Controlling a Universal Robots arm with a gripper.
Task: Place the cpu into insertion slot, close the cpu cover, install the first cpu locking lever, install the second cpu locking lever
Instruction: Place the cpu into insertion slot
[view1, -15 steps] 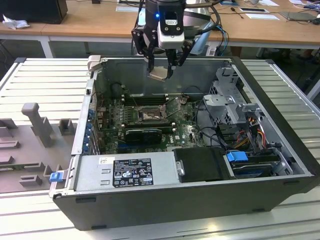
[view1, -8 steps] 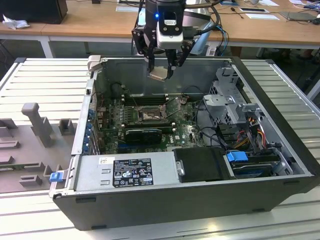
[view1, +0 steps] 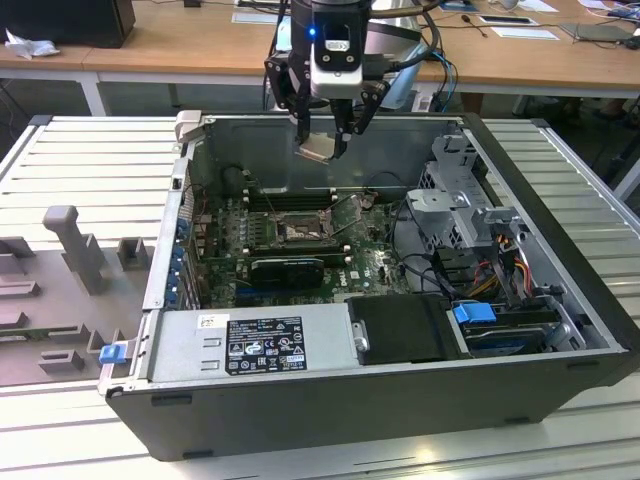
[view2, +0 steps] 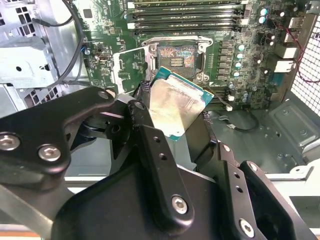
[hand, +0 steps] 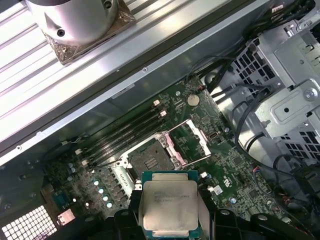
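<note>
The cpu (hand: 169, 205) hangs in the gripper (view1: 322, 142) above the open insertion slot (hand: 148, 161).
The jaws are closed onto two opposite edges of the chip, holding it in the air over the green motherboard (hand: 235, 167), well apart from the slot, beside which the cpu cover (hand: 192, 139) stands hinged open. The chip looks light, stiff and flat, with a slick metal top and probably a delicate underside, so the side edges seem the safest hold.
</note>
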